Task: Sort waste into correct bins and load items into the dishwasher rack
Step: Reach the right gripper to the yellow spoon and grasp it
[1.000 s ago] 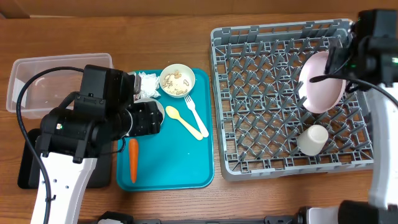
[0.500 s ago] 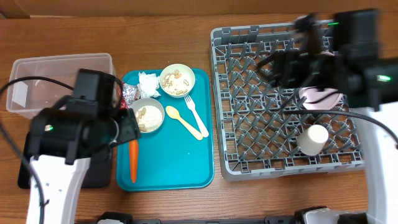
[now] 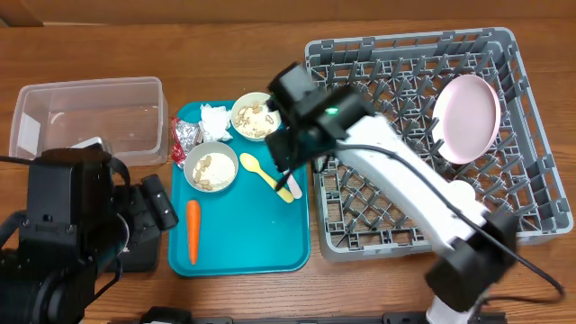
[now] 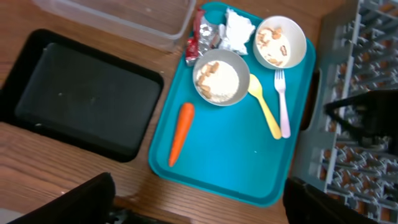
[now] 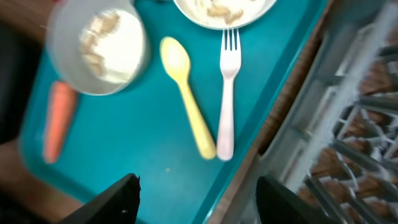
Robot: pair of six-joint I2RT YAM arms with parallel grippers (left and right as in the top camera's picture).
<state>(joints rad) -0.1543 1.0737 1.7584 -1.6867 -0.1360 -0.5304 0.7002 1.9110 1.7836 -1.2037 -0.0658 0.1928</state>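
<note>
The teal tray (image 3: 247, 243) is bare across its near half but for the carrot (image 3: 192, 231) at one edge. Its far half is crowded with bowls (image 3: 211, 167), spoon (image 4: 265, 111) and fork (image 4: 282, 106). The dishwasher rack (image 3: 405, 40) walls the other edge.

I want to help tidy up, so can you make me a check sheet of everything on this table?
Surface: brown wooden table.
Job's things: crumpled white napkin, red-and-silver foil wrapper, orange carrot, two whitish bowls of beige scraps, pale yellow plastic spoon, pale plastic fork on teal plastic tray; round pink plate, white cup in grey plastic rack; clear plastic tub, black tray look empty.
Clutter: nothing seen.
Grippers: left gripper, right gripper open, empty.
Cables: black cable along right arm.
Surroundings: nothing seen.
</note>
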